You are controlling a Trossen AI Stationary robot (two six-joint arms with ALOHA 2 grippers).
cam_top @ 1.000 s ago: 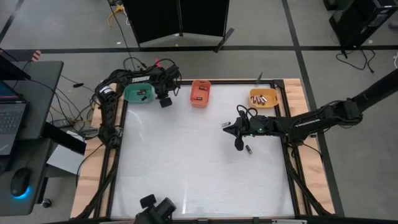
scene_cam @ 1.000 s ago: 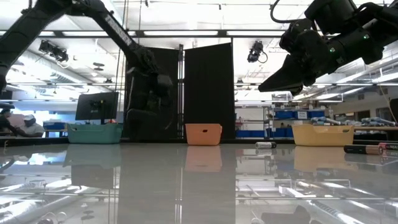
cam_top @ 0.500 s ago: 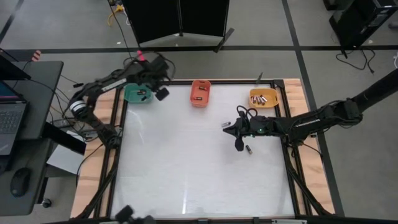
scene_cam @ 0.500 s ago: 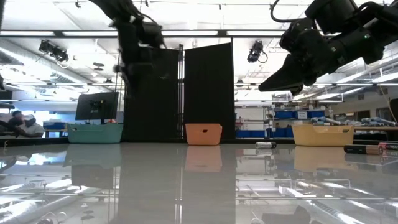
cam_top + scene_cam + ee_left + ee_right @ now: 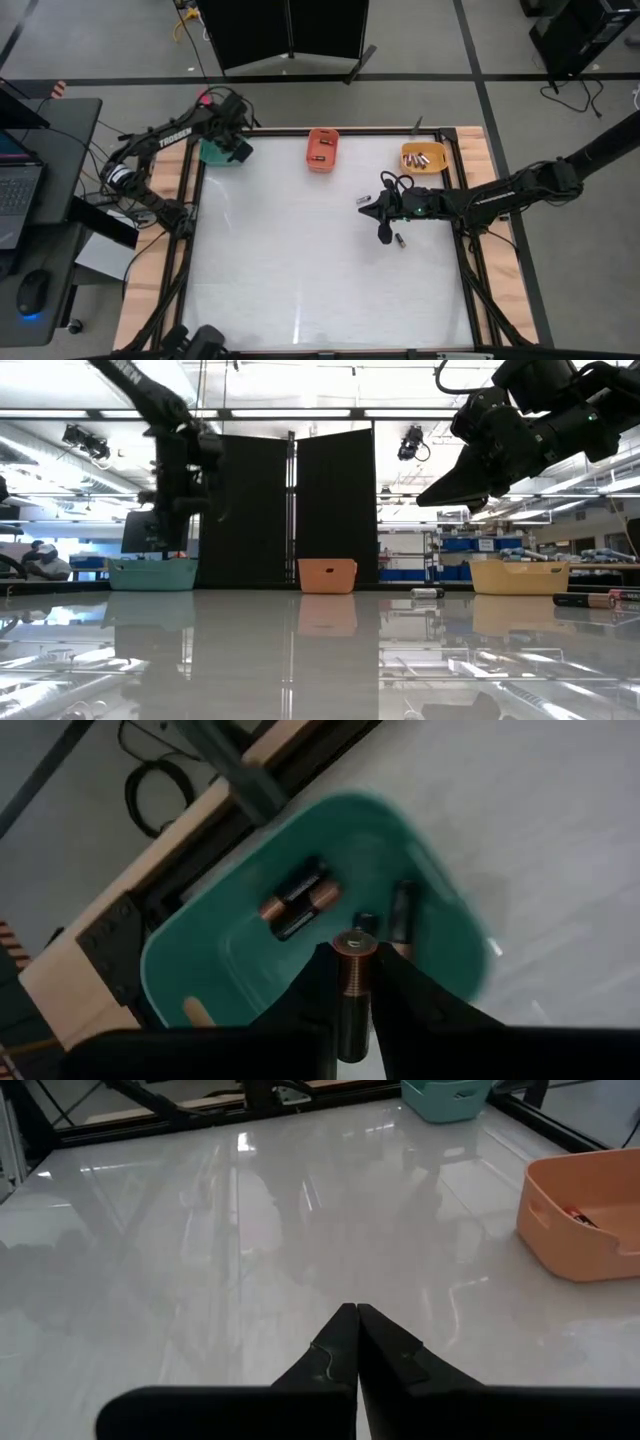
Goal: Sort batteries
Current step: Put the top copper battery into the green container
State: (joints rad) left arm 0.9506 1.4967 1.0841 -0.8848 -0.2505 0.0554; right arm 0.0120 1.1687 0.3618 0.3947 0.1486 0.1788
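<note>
The left gripper (image 5: 352,982) is pinching a battery (image 5: 353,978) between its two dark fingers; in its wrist view the battery's long axis runs along the fingers, copper end pointing out toward the teal bin (image 5: 215,965). That bin sits directly beyond the battery's tip, open side facing the camera, with a pair of dark, copper-ended batteries (image 5: 298,901) lying side by side inside and what looks like another dark one just past the held battery. From above, the left gripper (image 5: 238,148) hangs at the edge of the teal bin (image 5: 212,152) at the table's far left corner, so the thing that matters is whether the battery's tip sits over the bin's hollow and not its rim; from the wrist view I judge it does, and a drop here would likely land inside

Farther across the table, the right gripper (image 5: 357,1342) hovers with its fingers pressed together and nothing between them. From above it (image 5: 384,234) sits just beside a loose battery (image 5: 399,239) lying on the white table (image 5: 300,270), the closest arm to that one. Beyond it stand the orange bin (image 5: 322,148) and the yellow bin (image 5: 423,156), each holding small batteries
</note>
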